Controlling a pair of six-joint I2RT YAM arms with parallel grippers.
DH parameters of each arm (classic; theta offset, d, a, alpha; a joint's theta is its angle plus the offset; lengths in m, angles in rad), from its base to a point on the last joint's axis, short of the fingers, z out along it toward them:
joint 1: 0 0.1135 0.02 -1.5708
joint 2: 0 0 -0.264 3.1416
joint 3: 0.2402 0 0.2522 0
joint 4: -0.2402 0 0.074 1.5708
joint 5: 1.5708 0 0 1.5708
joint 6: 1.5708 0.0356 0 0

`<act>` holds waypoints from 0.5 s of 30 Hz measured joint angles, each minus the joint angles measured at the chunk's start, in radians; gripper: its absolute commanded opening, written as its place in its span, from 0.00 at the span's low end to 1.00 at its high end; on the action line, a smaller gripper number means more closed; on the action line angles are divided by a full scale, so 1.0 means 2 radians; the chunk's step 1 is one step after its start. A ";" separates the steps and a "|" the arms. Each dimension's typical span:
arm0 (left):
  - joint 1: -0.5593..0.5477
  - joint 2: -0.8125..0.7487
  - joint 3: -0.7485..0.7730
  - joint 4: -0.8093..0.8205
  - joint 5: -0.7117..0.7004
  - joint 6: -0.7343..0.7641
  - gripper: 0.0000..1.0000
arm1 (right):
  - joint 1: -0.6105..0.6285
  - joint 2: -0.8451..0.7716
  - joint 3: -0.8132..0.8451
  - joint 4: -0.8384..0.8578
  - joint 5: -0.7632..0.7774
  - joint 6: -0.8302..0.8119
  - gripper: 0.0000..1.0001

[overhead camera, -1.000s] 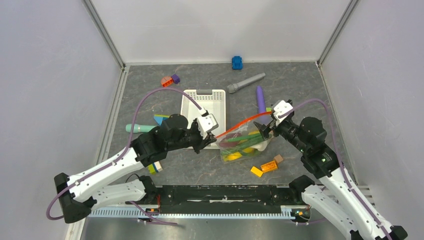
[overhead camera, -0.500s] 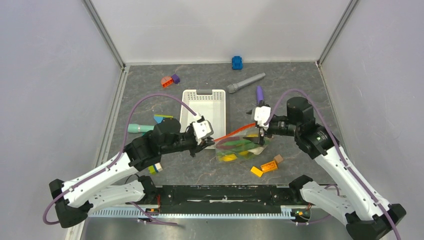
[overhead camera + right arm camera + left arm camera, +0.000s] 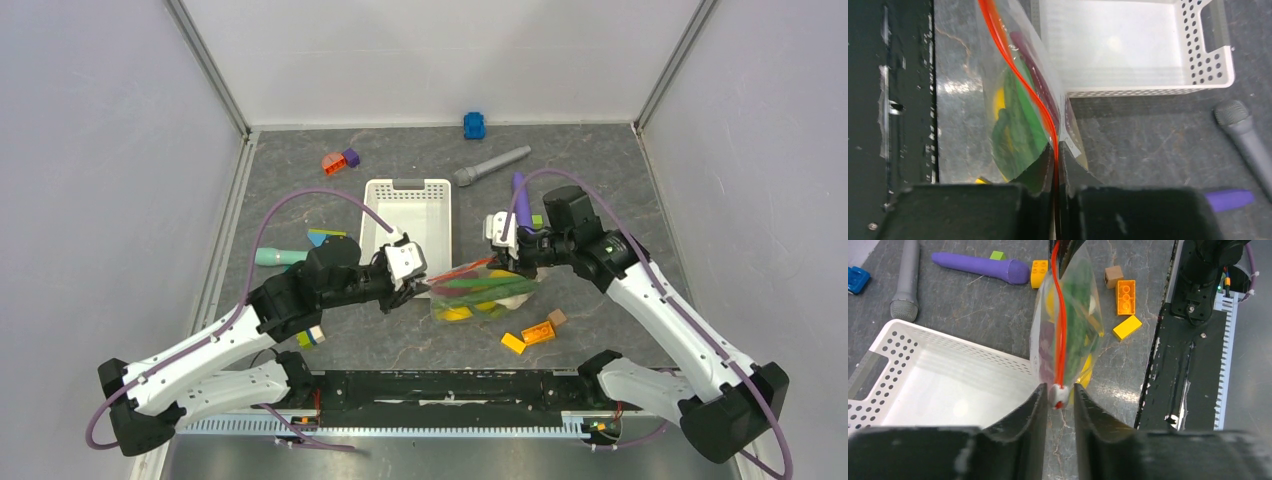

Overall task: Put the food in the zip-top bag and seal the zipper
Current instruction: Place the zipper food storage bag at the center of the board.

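Note:
The clear zip-top bag (image 3: 482,292) hangs low between my two grippers, just right of the basket. The food (image 3: 470,296) is inside it: green (image 3: 1078,305), yellow and purple-red pieces. The orange-red zipper (image 3: 1061,330) runs straight from one gripper to the other. My left gripper (image 3: 1059,393) stands narrowly round the white slider (image 3: 1059,396) at the zipper's left end, with only a sliver of gap beside it. My right gripper (image 3: 1055,156) is shut on the zipper (image 3: 1023,85) partway along. In the top view the left gripper (image 3: 418,285) and the right gripper (image 3: 512,262) are both at the bag.
A white slotted basket (image 3: 408,185) stands behind the bag. A purple cylinder (image 3: 521,198) and a grey microphone (image 3: 492,165) lie at the back right. Orange and yellow blocks (image 3: 538,333) lie in front of the bag. A teal handle (image 3: 278,257) lies at the left.
My right gripper has swung left from the bag's right end and closed on the zipper partway along. The zipper sits lower and flatter. My left gripper's jaws have eased slightly.

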 measured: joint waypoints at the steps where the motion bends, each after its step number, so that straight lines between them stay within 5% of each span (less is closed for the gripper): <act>1: 0.000 0.000 0.000 0.001 0.000 0.002 0.95 | 0.000 0.005 0.002 -0.005 0.000 -0.002 0.00; 8: 0.000 -0.001 0.002 0.005 -0.032 0.005 1.00 | 0.000 -0.001 0.028 0.012 0.015 0.024 0.00; 15: 0.000 -0.047 0.008 0.026 -0.102 -0.039 1.00 | 0.001 -0.013 0.106 0.068 0.149 0.115 0.00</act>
